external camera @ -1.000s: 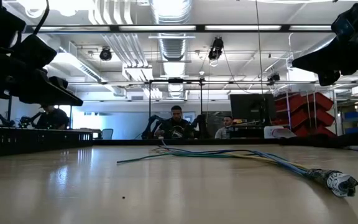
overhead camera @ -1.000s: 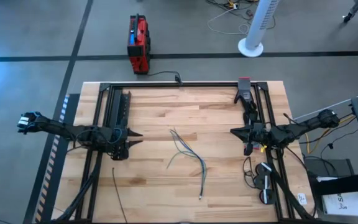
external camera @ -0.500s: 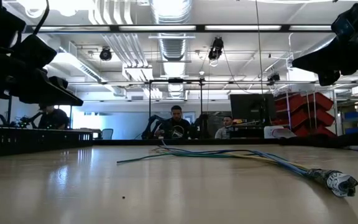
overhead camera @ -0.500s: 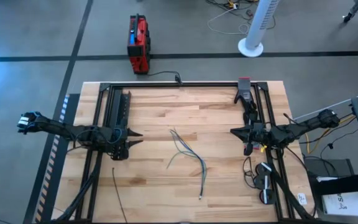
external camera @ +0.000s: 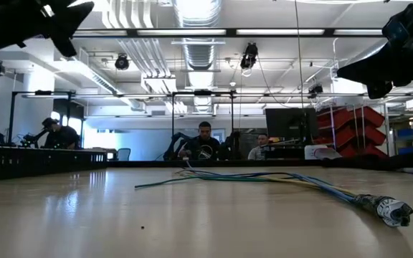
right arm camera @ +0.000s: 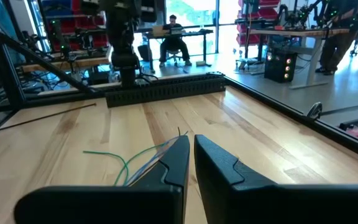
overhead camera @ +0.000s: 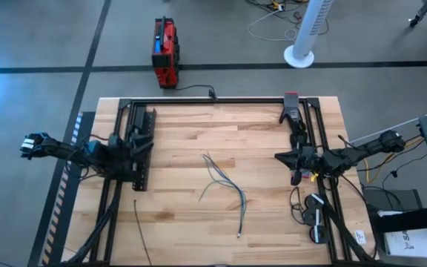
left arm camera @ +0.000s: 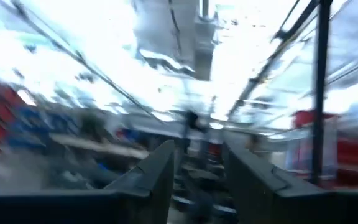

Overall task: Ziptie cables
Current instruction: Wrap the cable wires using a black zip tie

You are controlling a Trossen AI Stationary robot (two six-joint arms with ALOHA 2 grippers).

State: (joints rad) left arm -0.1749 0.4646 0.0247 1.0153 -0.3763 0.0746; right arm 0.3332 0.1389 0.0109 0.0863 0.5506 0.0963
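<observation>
The cables point(overhead camera: 224, 182) lie loose on the wooden table's middle, a few thin grey, green and bluish wires. Their connector end point(external camera: 389, 209) is toward the near edge, and the right wrist view shows them as well point(right arm camera: 138, 160). My left gripper point(overhead camera: 141, 152) is at the table's left, raised high point(external camera: 67, 14) and tipped upward. It is open point(left arm camera: 197, 152) and empty. My right gripper point(overhead camera: 279, 156) hovers at the table's right, pointing toward the cables. It is slightly open, and nothing is between its fingers.
A thin black strip point(overhead camera: 139, 230) lies near the front left. Black frame rails point(overhead camera: 213, 101) border the table's far and side edges. Small devices with cords point(overhead camera: 313, 216) sit at the front right. People sit at desks point(external camera: 203, 143) in the room beyond.
My left gripper has drawn back toward the table's left edge, gone up and tipped its fingers upward; its wrist view is now blurred. The cables and my right arm have kept still.
</observation>
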